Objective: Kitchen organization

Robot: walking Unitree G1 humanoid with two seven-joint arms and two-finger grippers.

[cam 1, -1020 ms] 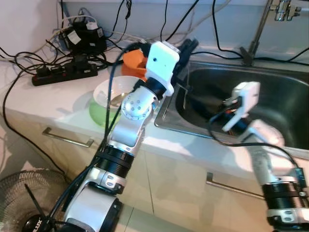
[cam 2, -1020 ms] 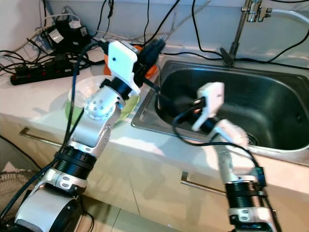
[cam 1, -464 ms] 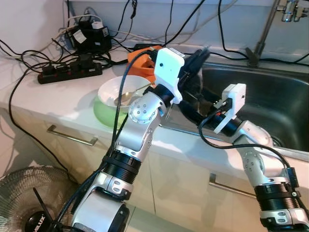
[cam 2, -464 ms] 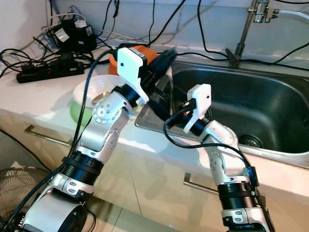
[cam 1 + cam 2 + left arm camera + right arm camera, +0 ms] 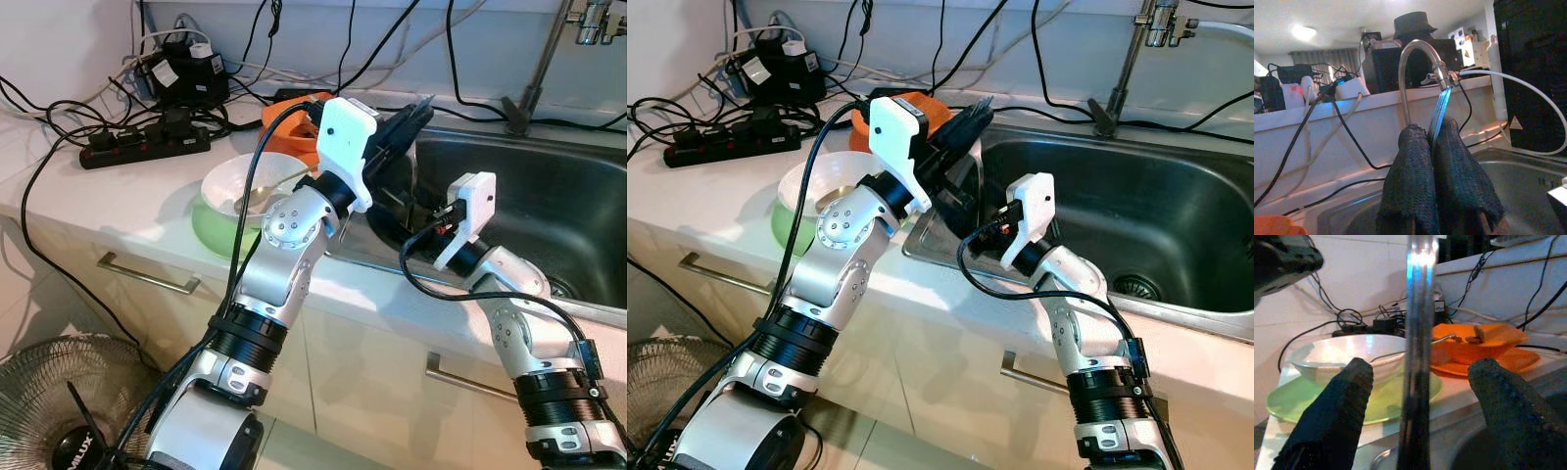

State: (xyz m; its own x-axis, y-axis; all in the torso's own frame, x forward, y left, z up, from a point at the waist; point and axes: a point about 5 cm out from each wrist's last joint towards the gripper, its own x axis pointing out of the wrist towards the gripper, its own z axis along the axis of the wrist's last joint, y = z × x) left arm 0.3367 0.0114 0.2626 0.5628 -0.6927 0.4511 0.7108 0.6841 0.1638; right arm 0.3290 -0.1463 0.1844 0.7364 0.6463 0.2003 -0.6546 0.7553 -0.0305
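Black cloth-covered fingers (image 5: 1415, 181) of the left gripper (image 5: 1436, 161) are pinched on a thin flat metal utensil (image 5: 1440, 110). The right gripper (image 5: 1418, 426) is spread wide around its lower part, not yet clamped. Just beyond stands a white bowl (image 5: 245, 186) on a green plate (image 5: 211, 233), with orange dishes (image 5: 911, 106) behind. Beneath lies the steel sink (image 5: 1176, 196). The handover looks midway; putting away remains.

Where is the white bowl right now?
The white bowl sits on a green plate on the counter, left of the sink, with the orange dishes behind it and the left gripper off to its right.
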